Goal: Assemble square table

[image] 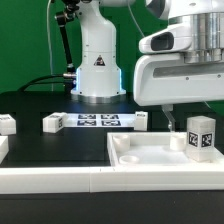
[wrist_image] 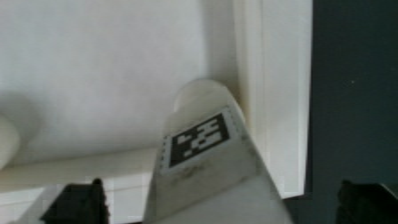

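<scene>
The square table's white top [image: 150,155] lies at the exterior view's right, rim up. One white leg [image: 201,135] with a black-and-white tag stands upright on it near the rim. My gripper [image: 188,122] hangs over that leg, open. In the wrist view the leg [wrist_image: 205,140] rises between my gripper's [wrist_image: 222,205] dark fingertips [wrist_image: 80,202], with a gap on each side, so nothing is held. The top's rim [wrist_image: 267,60] runs just beside the leg. Three more legs lie on the black table: one [image: 7,124], a second [image: 52,122] and a third [image: 143,121].
The marker board [image: 98,121] lies flat in front of the robot base [image: 97,70]. A long white rail [image: 50,181] borders the black surface at the front. A green backdrop stands behind.
</scene>
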You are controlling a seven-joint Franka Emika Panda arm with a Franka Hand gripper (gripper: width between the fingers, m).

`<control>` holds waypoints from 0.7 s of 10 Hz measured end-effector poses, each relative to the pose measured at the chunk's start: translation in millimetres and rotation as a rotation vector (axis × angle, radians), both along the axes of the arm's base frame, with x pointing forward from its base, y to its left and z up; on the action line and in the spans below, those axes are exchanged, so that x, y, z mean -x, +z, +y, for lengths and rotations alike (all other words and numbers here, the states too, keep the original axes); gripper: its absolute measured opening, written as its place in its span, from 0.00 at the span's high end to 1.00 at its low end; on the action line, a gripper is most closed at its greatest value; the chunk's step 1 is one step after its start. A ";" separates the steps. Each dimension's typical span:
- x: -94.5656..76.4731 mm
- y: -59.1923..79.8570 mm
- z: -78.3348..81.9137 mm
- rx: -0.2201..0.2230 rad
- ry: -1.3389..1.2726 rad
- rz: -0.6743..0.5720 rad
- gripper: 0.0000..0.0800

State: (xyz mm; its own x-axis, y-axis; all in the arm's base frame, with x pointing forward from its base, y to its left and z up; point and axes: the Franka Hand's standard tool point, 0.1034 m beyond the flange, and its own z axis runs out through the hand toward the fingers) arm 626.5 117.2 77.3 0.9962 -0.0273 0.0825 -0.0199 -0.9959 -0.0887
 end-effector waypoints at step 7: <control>0.1 -0.3 -0.4 0.018 0.159 -0.013 0.52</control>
State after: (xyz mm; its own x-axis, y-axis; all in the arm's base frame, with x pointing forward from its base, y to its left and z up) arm 626.5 116.8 77.0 0.9867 0.1324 0.0947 0.1392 -0.9878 -0.0697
